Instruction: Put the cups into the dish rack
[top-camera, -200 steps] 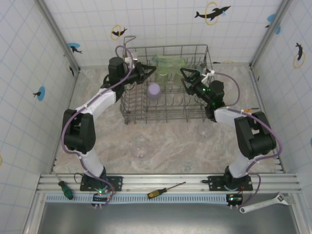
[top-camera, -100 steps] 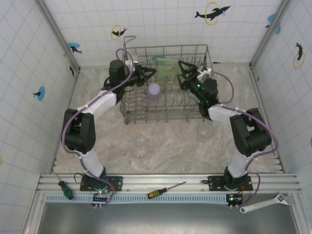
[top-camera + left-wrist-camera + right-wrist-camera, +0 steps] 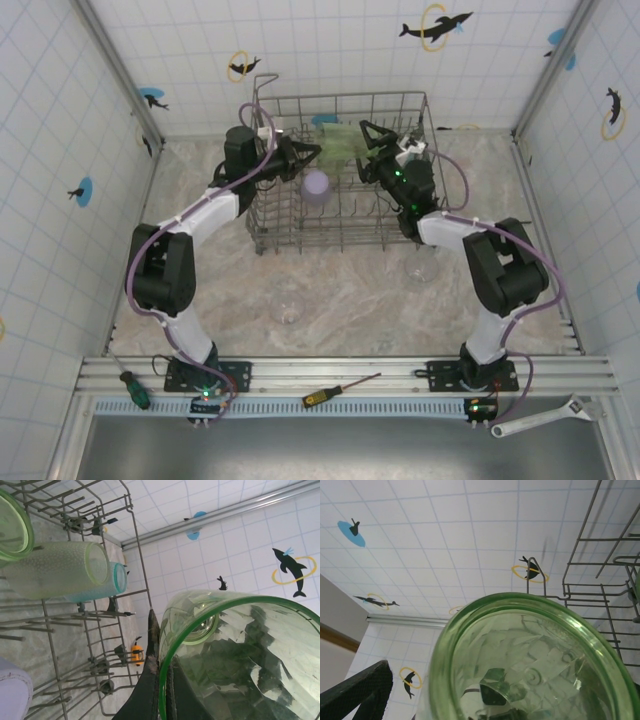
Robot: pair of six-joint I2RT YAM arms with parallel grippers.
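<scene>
Partly done — lavender cup point(image 3: 316, 186), pale green cup point(image 3: 55, 570) and teal cup point(image 3: 118, 577) lie in the dish rack point(image 3: 340, 240). Above it, left gripper point(image 3: 314, 151) clamps a green cup point(image 3: 240, 660), right gripper point(image 3: 368, 136) is open and empty; two clear cups point(image 3: 288, 305) wait on the table point(image 3: 350, 290).

I'm looking into a robot test cell, a lab bench rather than a kitchen. White grid-printed panels point(image 3: 330, 60) wall in a marble-look tabletop point(image 3: 350, 295), with a dolphin sticker point(image 3: 435, 25) at 1 o'clock. An aluminium rail point(image 3: 340, 372) runs along 6 o'clock. A yellow-handled screwdriver point(image 3: 340, 388) lies on it, a green-handled screwdriver point(image 3: 132, 388) at 7 and a wrench point(image 3: 545, 417) at 5.
</scene>
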